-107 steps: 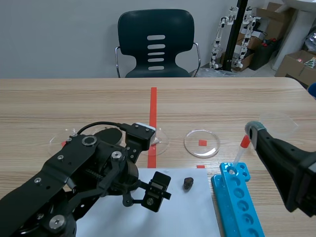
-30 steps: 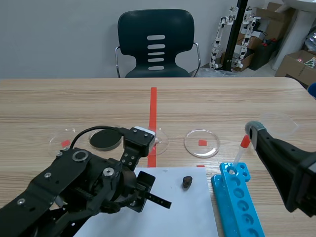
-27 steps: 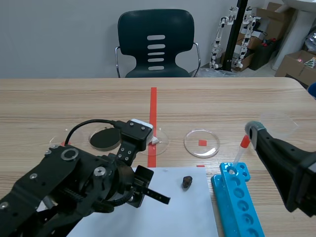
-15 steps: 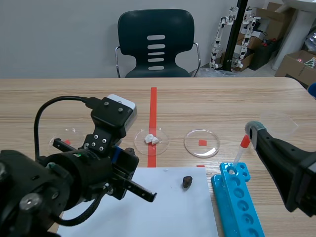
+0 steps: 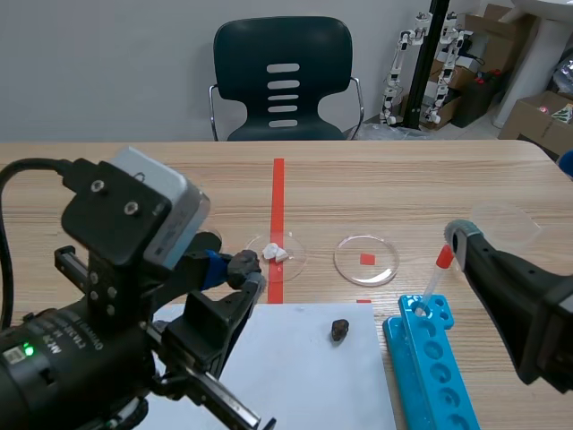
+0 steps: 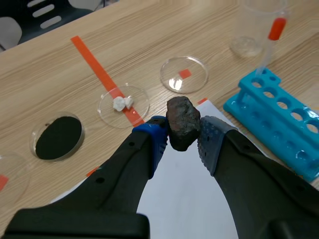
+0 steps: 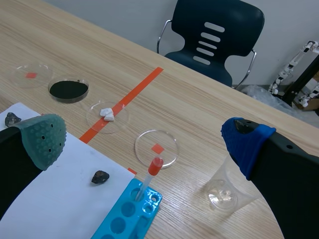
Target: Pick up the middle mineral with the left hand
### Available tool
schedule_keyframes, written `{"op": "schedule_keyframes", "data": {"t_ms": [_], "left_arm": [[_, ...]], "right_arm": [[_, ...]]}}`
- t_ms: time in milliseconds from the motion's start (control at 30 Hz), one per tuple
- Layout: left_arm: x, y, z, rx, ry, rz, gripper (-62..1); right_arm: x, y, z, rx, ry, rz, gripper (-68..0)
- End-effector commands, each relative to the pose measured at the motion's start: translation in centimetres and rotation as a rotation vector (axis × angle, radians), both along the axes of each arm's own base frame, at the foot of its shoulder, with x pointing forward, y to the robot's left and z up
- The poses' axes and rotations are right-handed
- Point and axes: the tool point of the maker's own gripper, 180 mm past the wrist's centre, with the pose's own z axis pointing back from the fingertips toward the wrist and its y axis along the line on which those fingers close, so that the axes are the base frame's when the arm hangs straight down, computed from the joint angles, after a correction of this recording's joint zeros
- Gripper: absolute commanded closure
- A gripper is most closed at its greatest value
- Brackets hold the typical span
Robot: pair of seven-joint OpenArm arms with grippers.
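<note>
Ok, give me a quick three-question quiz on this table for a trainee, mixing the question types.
1. True or false: the left end effector is shut on a dark rock.
2. What lies in the dish on the red tape line? A black powder; B white bits; C nothing.
3. What does the red-capped dropper stand in?
Key: 1 true; 2 B; 3 the blue rack.
</note>
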Motion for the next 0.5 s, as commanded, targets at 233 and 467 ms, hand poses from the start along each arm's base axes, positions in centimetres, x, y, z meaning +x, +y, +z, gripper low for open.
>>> {"op": "schedule_keyframes", "data": {"t_ms": [233, 467], "left_arm": [[-0.76, -0.35, 1.73, -0.056, -0.049, -0.013, -11.3], [-0.76, -0.35, 1.73, -0.056, -0.049, -0.013, -11.3]], "right_arm": [[0.25, 0.28, 1.11, 0.013, -0.038, 0.006, -67.9], [0.25, 0.28, 1.11, 0.013, -0.038, 0.006, -67.9]]}}
